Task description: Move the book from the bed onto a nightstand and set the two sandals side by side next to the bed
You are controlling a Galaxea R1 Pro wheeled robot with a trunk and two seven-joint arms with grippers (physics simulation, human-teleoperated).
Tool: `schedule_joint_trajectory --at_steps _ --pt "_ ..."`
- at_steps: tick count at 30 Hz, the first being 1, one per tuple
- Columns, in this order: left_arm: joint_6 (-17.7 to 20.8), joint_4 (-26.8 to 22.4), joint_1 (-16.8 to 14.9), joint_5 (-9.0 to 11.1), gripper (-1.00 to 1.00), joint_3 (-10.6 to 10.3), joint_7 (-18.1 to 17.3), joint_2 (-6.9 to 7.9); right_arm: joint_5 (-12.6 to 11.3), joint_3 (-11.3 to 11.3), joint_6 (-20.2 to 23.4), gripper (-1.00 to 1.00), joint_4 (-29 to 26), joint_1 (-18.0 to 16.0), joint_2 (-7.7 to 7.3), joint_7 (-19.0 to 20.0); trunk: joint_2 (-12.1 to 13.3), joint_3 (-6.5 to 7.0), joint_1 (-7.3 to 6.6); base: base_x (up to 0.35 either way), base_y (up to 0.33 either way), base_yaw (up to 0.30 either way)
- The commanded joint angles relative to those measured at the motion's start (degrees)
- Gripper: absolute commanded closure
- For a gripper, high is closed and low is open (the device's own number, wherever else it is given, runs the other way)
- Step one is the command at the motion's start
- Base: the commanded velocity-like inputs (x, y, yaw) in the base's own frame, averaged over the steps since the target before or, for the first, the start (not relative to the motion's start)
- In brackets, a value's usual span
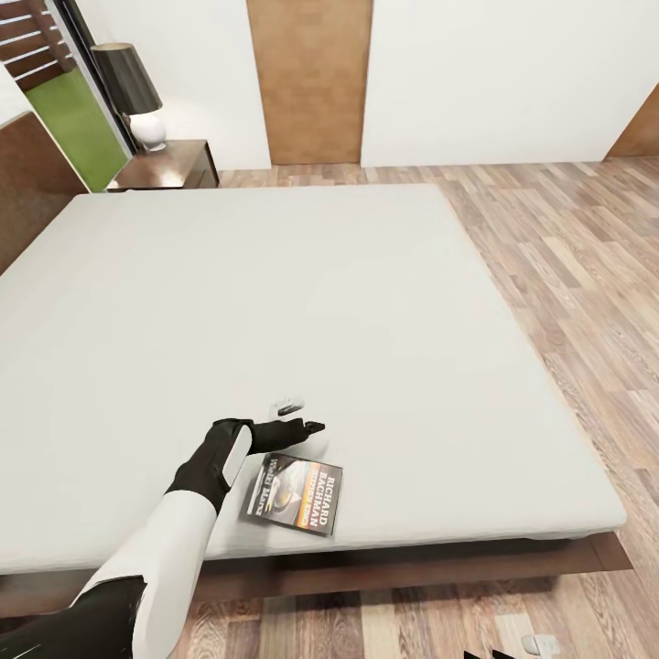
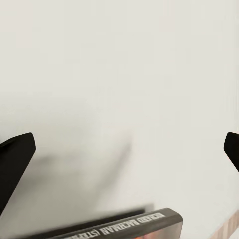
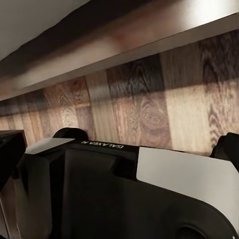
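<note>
While the book lies flat on the bed, close to the near edge, the left end effector hovers just past it on the far side. So the book sits nearer to the robot than the fingertips do, and a bit to the right of the left arm. The fingers point to the right, across the bed. The book's long side runs left to right too, tipped a little, so the fingers and the book lie almost in line, side by side. In the left wrist view the two dark fingers stand far apart with only pale mattress between them, so the end effector is spread wide and holds nothing. The book's spine shows at the edge of that view, outside the gap between the fingers. I think the hand must pull back toward the robot and come down over the book before it can close. The left arm is the nearer one by far. The right wrist view looks at the wood floor and the bed frame, low beside the bed; I cannot tell if the right end effector is spread or closed. A nightstand stands at the far left, well apart from the book.
</note>
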Motion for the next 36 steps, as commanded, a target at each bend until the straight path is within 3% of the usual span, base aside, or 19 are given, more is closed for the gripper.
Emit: schedule_joint_trajectory --at_steps 1,36 --pt "0.51 0.02 0.0 0.02 -1.0 0.27 0.13 -0.07 -0.17 -0.06 0.01 -1.0 0.06 -0.03 0.0 0.23 -0.02 -0.04 0.0 0.0 0.0 0.0" --pt "0.51 0.02 0.05 0.02 -1.0 1.49 0.13 -0.07 -0.17 -0.06 -0.08 -1.0 0.06 -0.03 0.0 0.23 -0.02 -0.04 0.0 -0.054 0.0 0.0"
